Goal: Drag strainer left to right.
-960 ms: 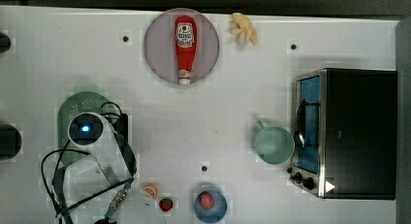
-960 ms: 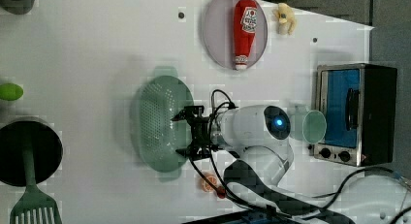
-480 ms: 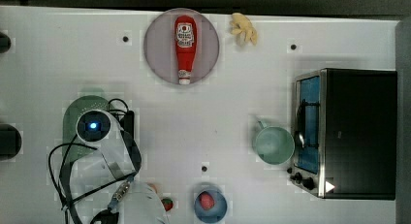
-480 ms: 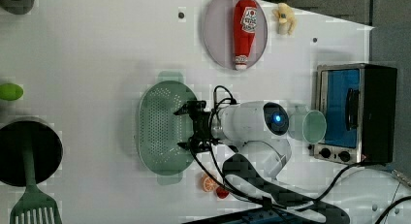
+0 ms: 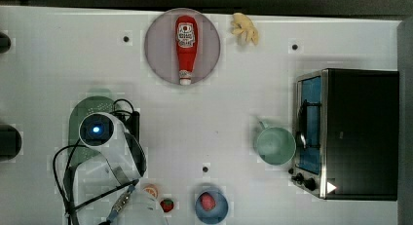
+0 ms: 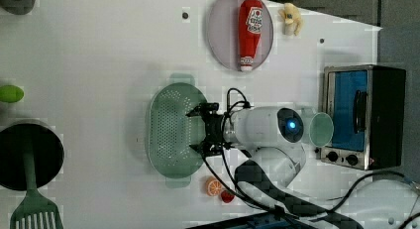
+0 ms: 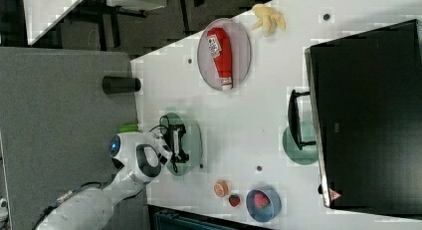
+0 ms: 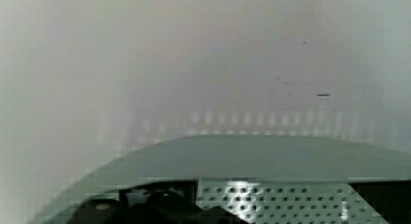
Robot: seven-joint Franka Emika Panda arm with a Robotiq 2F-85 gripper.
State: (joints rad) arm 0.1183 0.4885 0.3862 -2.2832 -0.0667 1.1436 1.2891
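The strainer (image 6: 171,130), a pale green oval colander full of small holes, lies on the white table at the left view's middle left. My gripper (image 6: 195,131) stands open over its right half, with the black fingers (image 6: 198,111) reaching down inside the bowl near the rim. In the top view the arm's wrist (image 5: 97,130) covers most of the strainer (image 5: 95,104). From the right view, the gripper (image 7: 182,143) sits over the strainer (image 7: 193,140). Up close in the wrist view, the strainer's rim (image 8: 242,158) and perforated wall are visible. Nothing is clamped between the fingers.
A mint-green mug (image 5: 275,145) stands beside a toaster oven (image 5: 348,132) at the top view's right. A ketchup bottle (image 5: 185,42) lies on a grey plate, with a banana (image 5: 245,28) beside it. A blue bowl (image 5: 211,205), a strawberry and an orange slice sit near the arm's base.
The arm and the strainer have both shifted a little toward the top view's right. The jaws have stayed open.
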